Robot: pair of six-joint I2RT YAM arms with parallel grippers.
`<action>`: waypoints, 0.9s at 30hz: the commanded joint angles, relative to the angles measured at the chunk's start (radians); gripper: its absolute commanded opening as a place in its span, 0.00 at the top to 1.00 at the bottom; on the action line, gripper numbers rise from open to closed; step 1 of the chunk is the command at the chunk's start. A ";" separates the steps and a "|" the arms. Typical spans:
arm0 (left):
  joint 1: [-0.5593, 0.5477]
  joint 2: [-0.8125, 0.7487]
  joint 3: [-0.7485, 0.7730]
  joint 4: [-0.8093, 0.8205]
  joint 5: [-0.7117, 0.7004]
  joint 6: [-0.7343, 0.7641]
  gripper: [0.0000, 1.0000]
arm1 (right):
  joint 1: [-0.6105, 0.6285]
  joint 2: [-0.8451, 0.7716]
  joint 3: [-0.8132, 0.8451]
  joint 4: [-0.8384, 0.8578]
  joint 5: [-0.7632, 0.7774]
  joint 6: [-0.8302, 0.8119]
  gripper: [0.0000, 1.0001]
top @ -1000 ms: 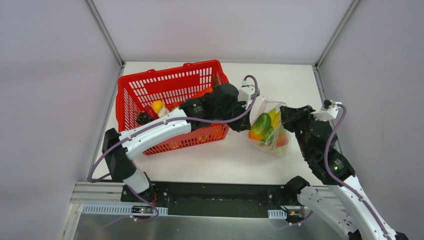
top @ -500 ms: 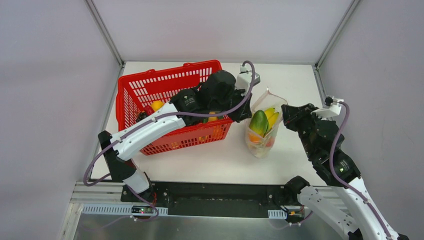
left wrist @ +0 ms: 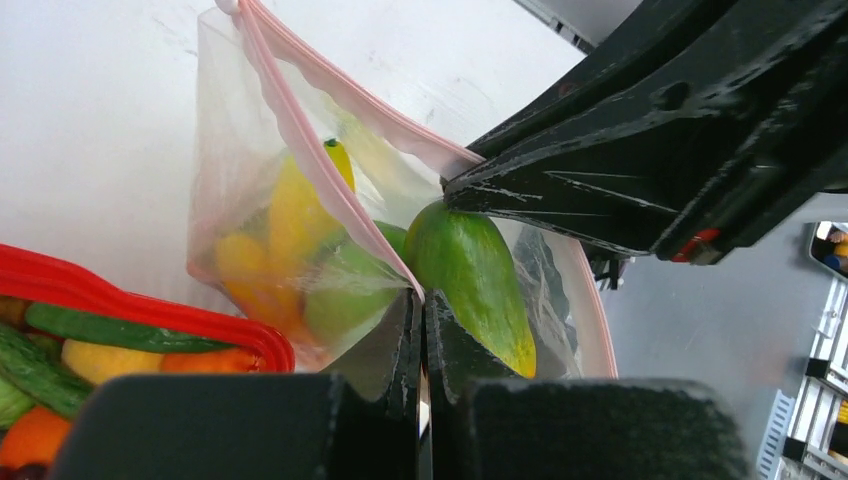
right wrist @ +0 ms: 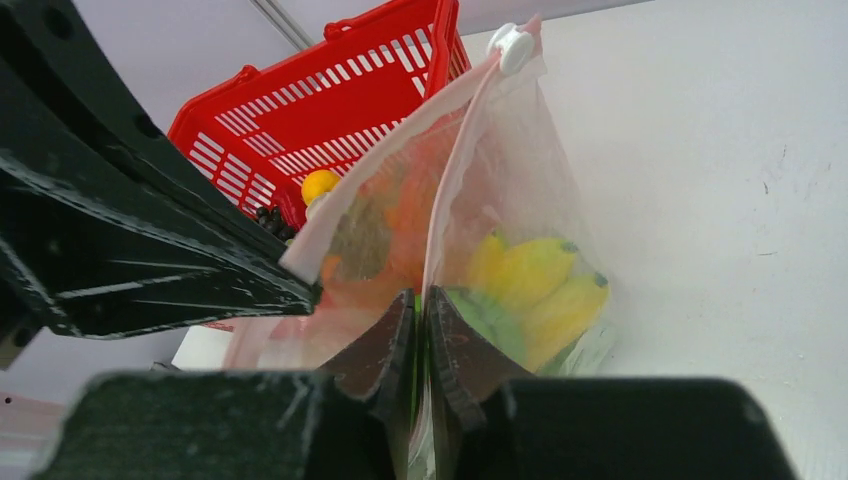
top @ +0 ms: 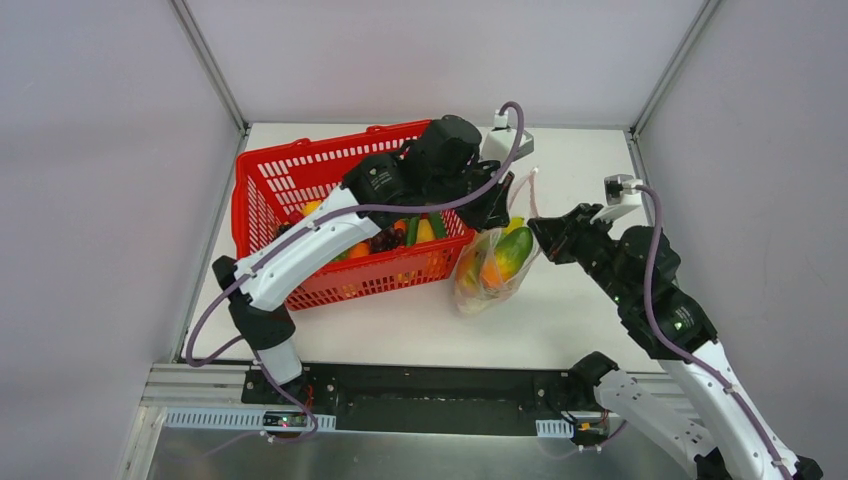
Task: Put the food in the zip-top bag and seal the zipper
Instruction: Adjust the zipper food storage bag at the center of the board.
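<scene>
L hand (left wrist: 420, 322) & R hand (right wrist: 420, 322) each clamped on opposite sides of zip-top bag (top: 474, 286) mouth, food (top: 512, 252) inside.

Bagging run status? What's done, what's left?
Done: a green piece and bananas are in the bag. In hand: left claw and right claw are each shut on a side of the bag's mouth, holding it apart. Left: more food lies in the basket, and the zipper is open, its slider at one end.
</scene>
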 commanded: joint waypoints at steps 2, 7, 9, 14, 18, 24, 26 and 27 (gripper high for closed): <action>0.011 -0.020 0.031 -0.006 0.033 -0.003 1.00 | 0.003 -0.026 0.034 0.062 0.004 0.064 0.90; -0.001 -0.175 -0.047 0.015 0.019 -0.012 1.00 | 0.003 -0.097 0.086 0.125 -0.069 0.047 0.89; 0.011 -0.230 -0.161 0.090 -0.035 -0.006 1.00 | 0.003 -0.071 0.120 0.057 0.003 0.017 0.89; 0.054 -0.118 -0.161 0.068 0.017 -0.048 1.00 | 0.003 0.037 0.132 -0.117 0.223 0.075 0.93; 0.057 -0.031 -0.054 0.041 0.146 -0.055 1.00 | 0.003 0.038 0.114 -0.087 0.071 0.074 0.91; 0.051 -0.052 -0.055 0.085 0.128 -0.070 1.00 | 0.003 0.009 0.094 -0.043 0.099 0.070 0.90; 0.051 -0.043 -0.032 0.063 0.136 -0.075 1.00 | 0.003 0.015 0.091 -0.047 0.081 0.066 0.88; 0.051 -0.045 -0.040 0.072 0.135 -0.083 1.00 | 0.004 0.018 0.093 -0.059 0.064 0.063 0.85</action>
